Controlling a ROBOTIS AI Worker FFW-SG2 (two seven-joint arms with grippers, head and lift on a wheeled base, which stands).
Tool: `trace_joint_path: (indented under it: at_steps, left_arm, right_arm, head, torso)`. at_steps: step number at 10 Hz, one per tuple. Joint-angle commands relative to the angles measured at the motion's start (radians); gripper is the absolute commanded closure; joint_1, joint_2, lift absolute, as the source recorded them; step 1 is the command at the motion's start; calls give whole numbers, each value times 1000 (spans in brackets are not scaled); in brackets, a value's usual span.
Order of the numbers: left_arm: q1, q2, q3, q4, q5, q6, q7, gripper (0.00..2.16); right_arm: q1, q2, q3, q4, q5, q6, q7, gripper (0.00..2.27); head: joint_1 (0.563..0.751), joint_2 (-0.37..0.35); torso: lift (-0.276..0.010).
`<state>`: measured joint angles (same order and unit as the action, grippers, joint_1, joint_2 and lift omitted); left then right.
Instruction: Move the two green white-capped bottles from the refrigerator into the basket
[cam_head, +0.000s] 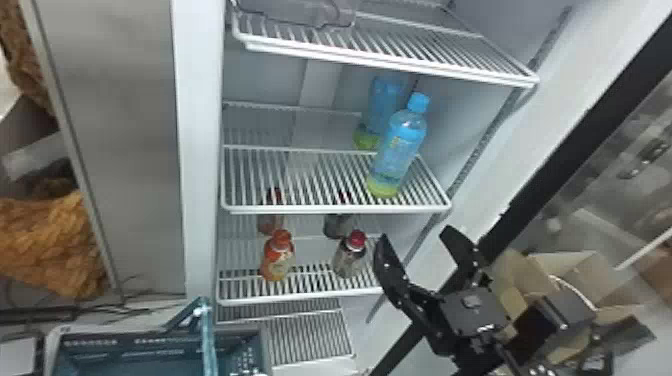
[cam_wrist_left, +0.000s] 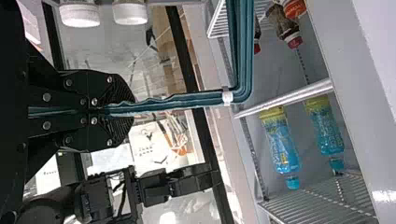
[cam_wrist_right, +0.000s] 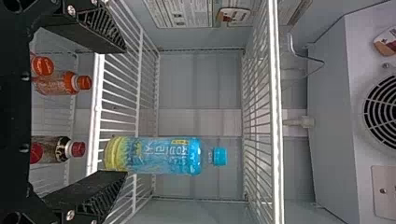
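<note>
Refrigerator takes up the middle of the head view, wire shelves inside. Cardboard box at lower right, beyond the right arm. Basket, teal, at the head view's lower left, in front of the refrigerator; handle up. Middle shelf carries a blue-capped bottle, upright, toward the right end, yellow-green at its base; similar shape behind it, can't tell if bottle or reflection. Lower shelf has an orange bottle left and a dark red-capped bottle right, standing apart. Right pincer open, fingers spread, in front of the shelves to the right; right wrist view has the blue-capped bottle beyond the fingers, apart from them. Left pincer closed on the basket handle, per left wrist view. Smallest: one white cap and another beside it, at that view's edge, near the left pincer. They match the task bottles' caps; bodies mostly cut off, can't tell if green or if they sit in the basket.
</note>
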<state>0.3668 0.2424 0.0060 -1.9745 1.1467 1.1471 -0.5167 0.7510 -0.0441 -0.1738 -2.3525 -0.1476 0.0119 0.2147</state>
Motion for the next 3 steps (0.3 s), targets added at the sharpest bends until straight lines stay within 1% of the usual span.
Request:
trace_joint_path:
  at_steps: [1,3]
  left_arm:
    - [1,0,0,0,0,-1,0,1190]
    - [1,0,0,-2,0,-1,0,1190]
  right_arm:
    - [0,0,0,0,0,-5,0,116]
    - [0,1,0,0,0,-5,0,116]
  head:
    - [695,-350]
    - [695,-350]
  torso:
    - [-4]
    - [-4]
